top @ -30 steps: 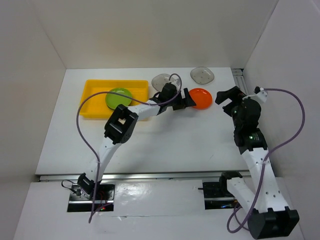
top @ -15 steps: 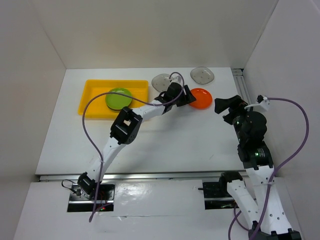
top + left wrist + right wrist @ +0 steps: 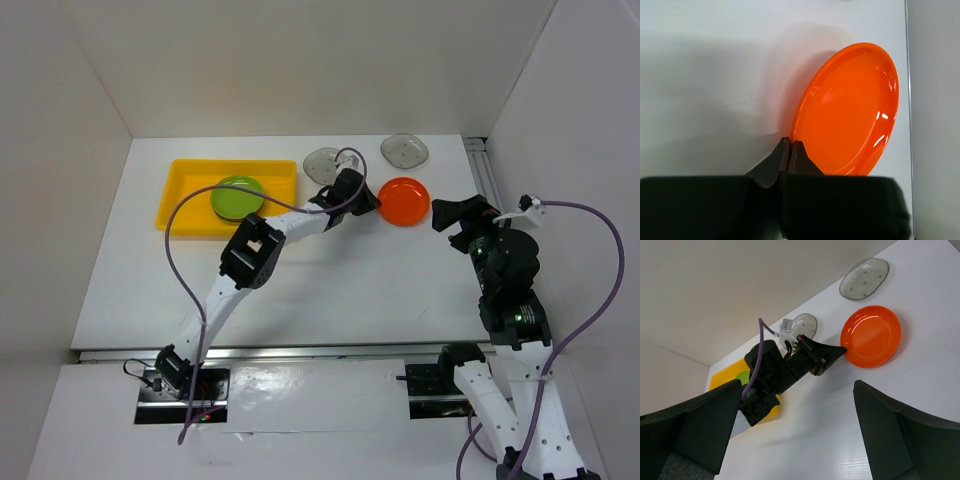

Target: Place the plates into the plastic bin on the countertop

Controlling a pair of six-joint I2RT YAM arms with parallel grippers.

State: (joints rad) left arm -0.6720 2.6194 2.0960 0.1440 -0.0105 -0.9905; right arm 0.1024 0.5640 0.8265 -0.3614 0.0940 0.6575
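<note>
Grey plate [image 3: 318, 160] partly behind left arm [image 3: 300, 215]

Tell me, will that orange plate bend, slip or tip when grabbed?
Probably stiff: the orange plate keeps an even, unsagging rim. Likely slippery: its surface shows glossy highlights, and it lies flat on the smooth countertop, so a nudge would more likely slide than tip it. Looks thin, so probably light.

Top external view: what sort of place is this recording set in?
Probably a lab test cell, not a real kitchen: a plain white countertop boxed in by plain white walls, a metal rail at its front.
</note>
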